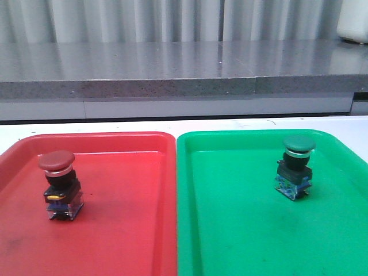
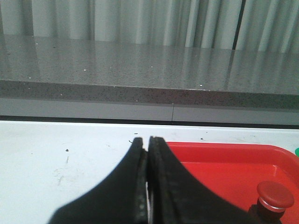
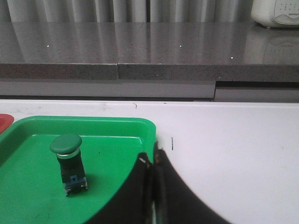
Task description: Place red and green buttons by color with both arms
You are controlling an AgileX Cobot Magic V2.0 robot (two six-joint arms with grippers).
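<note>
As far as the three views allow a judgement, the sorting is taken to be complete. The red button (image 1: 58,184) is found standing upright inside the red tray (image 1: 132,230), cap uppermost, towards that tray's left side and well apart from the seam where the two trays meet. The green button (image 1: 296,167) is found inside the green tray (image 1: 230,230), also cap up though slightly tilted, on the far side of that seam, towards the tray's back right corner. Each button is thus matched to its colour, and neither is touched by any claw.

No arm is visible in the front view. In the left wrist view the left gripper (image 2: 148,140) is seen with its jaws pressed together on nothing, held just beside the red tray's left rim, over bare table (image 2: 56,154). In the right wrist view the right gripper (image 3: 153,157) is likewise clenched and empty, held at the green tray's right rim, with the green button lying well apart from it.

Nothing further is judged outstanding beyond parking the arms. No stray button is noted on the table outside the trays.
</note>
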